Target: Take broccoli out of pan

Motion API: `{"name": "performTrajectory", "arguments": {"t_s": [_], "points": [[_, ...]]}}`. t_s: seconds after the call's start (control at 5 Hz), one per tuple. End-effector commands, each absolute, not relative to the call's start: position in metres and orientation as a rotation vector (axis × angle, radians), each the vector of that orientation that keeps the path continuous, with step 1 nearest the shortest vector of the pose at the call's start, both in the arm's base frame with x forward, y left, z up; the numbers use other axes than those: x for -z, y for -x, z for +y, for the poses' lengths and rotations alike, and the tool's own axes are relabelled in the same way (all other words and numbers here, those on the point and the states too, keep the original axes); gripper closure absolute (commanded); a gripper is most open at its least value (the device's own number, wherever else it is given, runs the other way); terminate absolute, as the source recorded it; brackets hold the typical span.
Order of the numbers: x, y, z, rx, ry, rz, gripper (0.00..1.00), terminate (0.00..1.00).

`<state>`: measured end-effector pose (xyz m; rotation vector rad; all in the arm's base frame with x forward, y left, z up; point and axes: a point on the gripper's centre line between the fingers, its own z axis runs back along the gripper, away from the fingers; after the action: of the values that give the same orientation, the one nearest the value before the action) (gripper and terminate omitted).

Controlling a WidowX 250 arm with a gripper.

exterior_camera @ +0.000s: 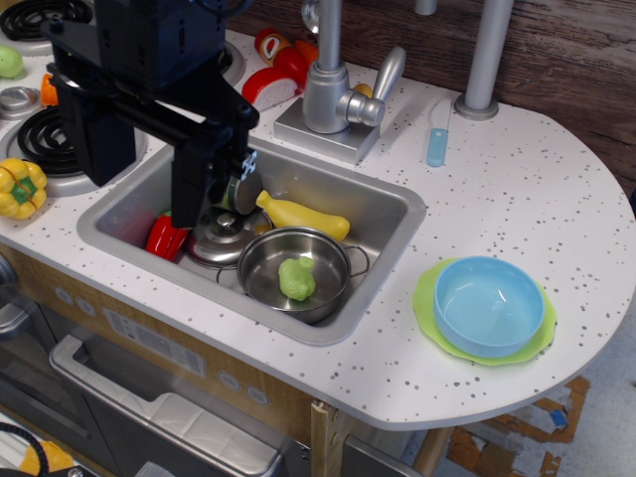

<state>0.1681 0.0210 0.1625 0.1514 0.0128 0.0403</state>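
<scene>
White speckled counter [517, 189] of a toy kitchen, wood-look wall behind, oven drawers along the near edge.

Nearest on the right: blue bowl [489, 304] sitting on a lime-green plate [433, 328], well apart from the sink.

Set into the counter, a steel sink [388, 224]. Inside it, at the near right, the pan [260, 268]: round, shiny, shallow, a loop handle showing on its right side. In the middle of the pan, the broccoli [296, 278], light green and lumpy, resting on the pan's floor, untouched.

Just left of the pan and touching its rim, a domed steel lid [221, 238] with a knob. Left of the lid, a red pepper [166, 238] against the sink floor. Behind the pan, a yellow squash-like piece [303, 216] lying slantwise along the sink's back.

Above the lid, the black hand [231, 194], hanging over the left part of the sink, clear of the pan and the broccoli; fingers apart or together, cannot tell from this angle.

On the left edge, a yellow pepper [20, 188] beside a black burner coil [45, 144].

Farther back: grey faucet [333, 89] on its base, a red-and-yellow toy [278, 65] behind it, a pale blue tool [438, 134] lying near a grey post [485, 60].
</scene>
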Motion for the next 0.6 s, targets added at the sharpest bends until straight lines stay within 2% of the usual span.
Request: {"name": "performTrajectory", "arguments": {"t_s": [0.0, 0.4], "points": [[-0.163, -0.168, 0.021, -0.040, -0.151, 0.013, 0.00, 0.00], [-0.140, -0.248, 0.003, -0.119, -0.125, -0.061, 0.00, 0.00]]}}
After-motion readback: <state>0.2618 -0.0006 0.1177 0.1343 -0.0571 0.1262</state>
